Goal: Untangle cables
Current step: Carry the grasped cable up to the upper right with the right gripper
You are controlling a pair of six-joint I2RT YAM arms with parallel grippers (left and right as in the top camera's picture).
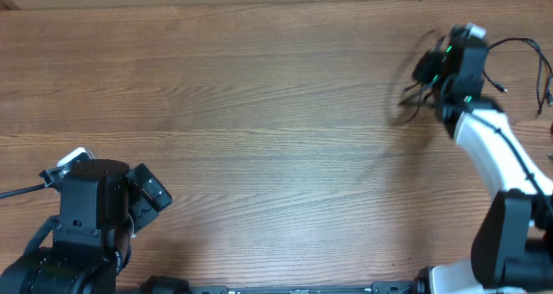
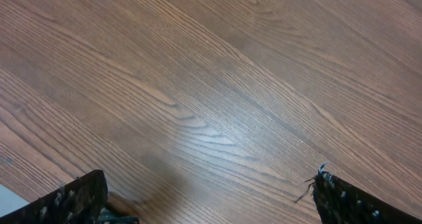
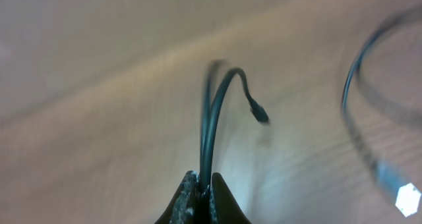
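Overhead: the right gripper (image 1: 429,69) has the cables (image 1: 406,95) as a blurred loop just beside it, and the left gripper (image 1: 149,193) sits well apart from it. Left wrist: jaws spread wide over bare table (image 2: 211,85). Right wrist: the claw is pinched shut on one cord (image 3: 210,125), with a second loop (image 3: 353,99) near it. The step looks like drawing a strand free. Next, the right claw would need to let the strand go.

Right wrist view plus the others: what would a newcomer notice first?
The right tool stands out, shut on a thin black cable that arches up from it, at the far right of the table, all motion-blurred. The left tool hangs wide open over the wood at near left, holding nothing.
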